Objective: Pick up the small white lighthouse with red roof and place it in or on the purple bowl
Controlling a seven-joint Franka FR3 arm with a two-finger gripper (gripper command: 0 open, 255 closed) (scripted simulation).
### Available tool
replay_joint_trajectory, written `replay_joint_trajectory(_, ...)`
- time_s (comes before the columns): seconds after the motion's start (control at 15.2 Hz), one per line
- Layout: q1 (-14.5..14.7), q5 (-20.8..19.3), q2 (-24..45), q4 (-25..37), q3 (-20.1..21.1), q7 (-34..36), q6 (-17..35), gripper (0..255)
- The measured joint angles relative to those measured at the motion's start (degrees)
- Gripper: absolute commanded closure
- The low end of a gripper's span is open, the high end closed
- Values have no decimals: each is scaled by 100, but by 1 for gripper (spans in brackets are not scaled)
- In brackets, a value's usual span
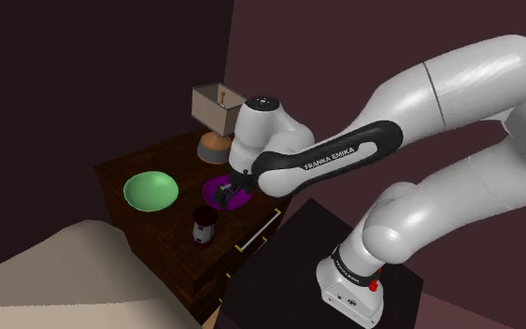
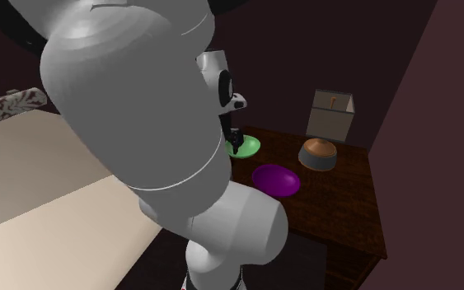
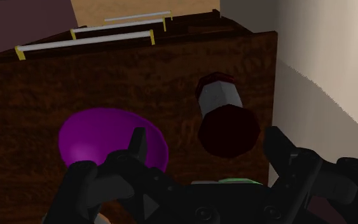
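Note:
The lighthouse [image 1: 204, 226] is small, with a pale grey body and a dark red roof and base. It stands upright near the front edge of the dark wooden dresser [image 1: 167, 234]. The purple bowl [image 1: 216, 190] sits beside it in the middle of the dresser top. My gripper [image 1: 234, 192] hangs open above the bowl, a short way from the lighthouse. In the wrist view the lighthouse [image 3: 225, 114] lies below and beyond the gap of my gripper [image 3: 209, 147], untouched, with the purple bowl [image 3: 107, 143] beside one finger. The second exterior view shows my gripper [image 2: 235, 145] and the purple bowl [image 2: 275, 179].
A green bowl [image 1: 150, 191] sits at the shoulder view's left of the purple bowl. A table lamp [image 1: 216, 117] with a boxy shade stands at the back by the wall. A beige bed [image 1: 55, 276] adjoins the dresser. The drawer fronts [image 3: 88, 39] carry pale handles.

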Motion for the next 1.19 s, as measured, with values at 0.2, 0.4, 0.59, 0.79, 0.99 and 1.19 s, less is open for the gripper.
replay_joint_trajectory(0.2, -355, -693, 785, 133, 513, 813, 601, 0)
replay_joint_trajectory(0.4, -813, -2016, 1735, 391, 890, 1999, 1076, 0)
replay_joint_trajectory(0.59, -817, -3719, 2748, 843, 810, 3474, 1179, 0)
replay_joint_trajectory(0.79, -593, -4638, 3290, 1059, 490, 4215, 1276, 0)
replay_joint_trajectory(0.99, -472, -5102, 3593, 1177, 257, 4541, 1364, 0)
replay_joint_trajectory(1.19, -371, -5431, 3813, 1259, 79, 4780, 1439, 0)
